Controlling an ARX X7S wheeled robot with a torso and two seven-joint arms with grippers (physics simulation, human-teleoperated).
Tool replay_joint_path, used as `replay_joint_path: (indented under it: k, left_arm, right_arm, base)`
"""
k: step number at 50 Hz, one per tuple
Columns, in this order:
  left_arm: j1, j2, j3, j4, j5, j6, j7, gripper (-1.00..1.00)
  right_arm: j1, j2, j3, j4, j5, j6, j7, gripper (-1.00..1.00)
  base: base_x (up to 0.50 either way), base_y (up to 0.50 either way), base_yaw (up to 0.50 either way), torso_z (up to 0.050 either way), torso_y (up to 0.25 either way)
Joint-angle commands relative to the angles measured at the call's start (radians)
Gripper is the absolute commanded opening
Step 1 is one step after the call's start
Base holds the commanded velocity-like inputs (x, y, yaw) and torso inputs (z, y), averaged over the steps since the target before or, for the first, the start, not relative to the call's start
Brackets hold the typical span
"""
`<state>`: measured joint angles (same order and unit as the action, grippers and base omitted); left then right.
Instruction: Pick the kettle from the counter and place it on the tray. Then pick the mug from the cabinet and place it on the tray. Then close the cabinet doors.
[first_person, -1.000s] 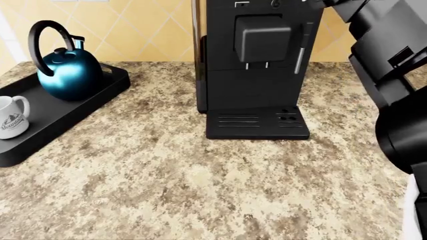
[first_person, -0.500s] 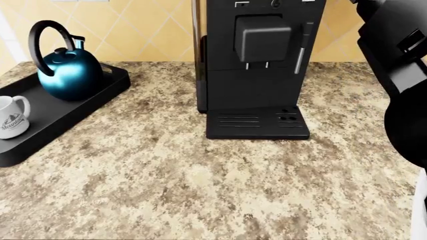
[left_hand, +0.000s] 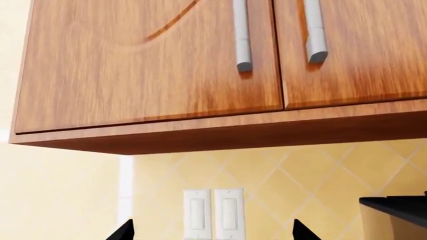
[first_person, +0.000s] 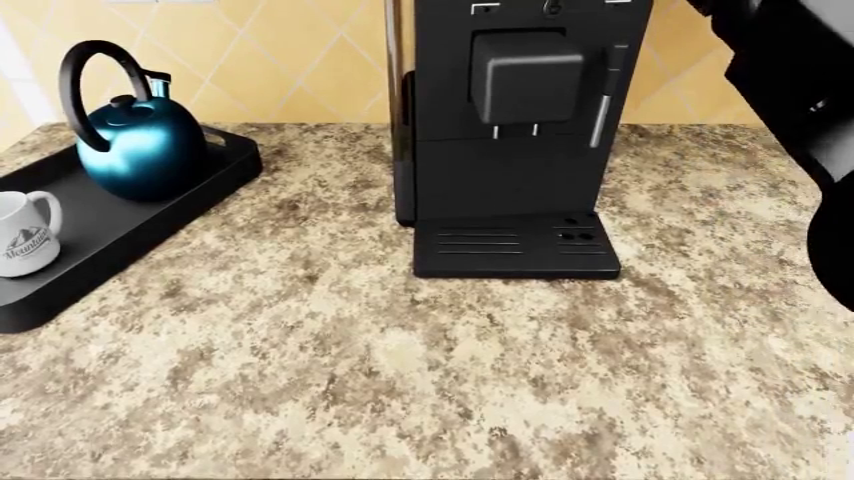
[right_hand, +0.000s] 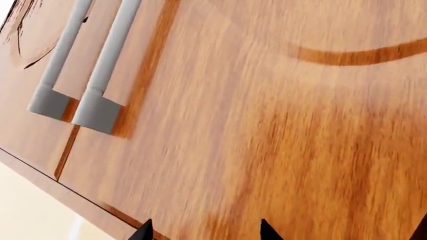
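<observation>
Granite counter (first_person: 400, 380): kettle (first_person: 139, 145), mug (first_person: 24, 235) on tray (first_person: 160, 215).

The right arm (first_person: 801, 90) fills the upper right corner and right edge of the head view; it is a bulky, matte black shell of smooth, rounded segments, with a rounded, bulbous housing lower down the right edge. In the left wrist view two small black pointed fingertips (left_hand: 123, 231) poke up at the bottom edge of the frame; in the right wrist view two similar black, sharply tapered fingertips (right_hand: 143, 231) show at the bottom edge. No cables, screws or markings are legible.
</observation>
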<state>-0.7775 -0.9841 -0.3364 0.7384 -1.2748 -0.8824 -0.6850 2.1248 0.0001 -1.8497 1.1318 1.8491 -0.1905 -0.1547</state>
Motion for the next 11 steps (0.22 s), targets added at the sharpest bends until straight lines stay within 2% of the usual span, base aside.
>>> replay_joint_path:
  k: [1, 11]
  left_arm:
    - [-0.028, -0.004, 0.031, -0.01, 0.005, -0.006, -0.009, 1.0]
    - [-0.027, 0.004, 0.051, -0.027, 0.036, 0.003, 0.009, 1.0]
  right_arm:
    - [-0.077, 0.0, -0.707, 0.177, 0.624, 0.047, 0.142, 1.0]
    - [-0.087, 0.0, -0.723, 0.177, 0.635, 0.063, 0.16, 1.0]
  base:
    - [0.0, 0.0, 0.0, 0.0, -0.011]
    - [0.0, 0.0, 0.0, 0.0, -0.011]
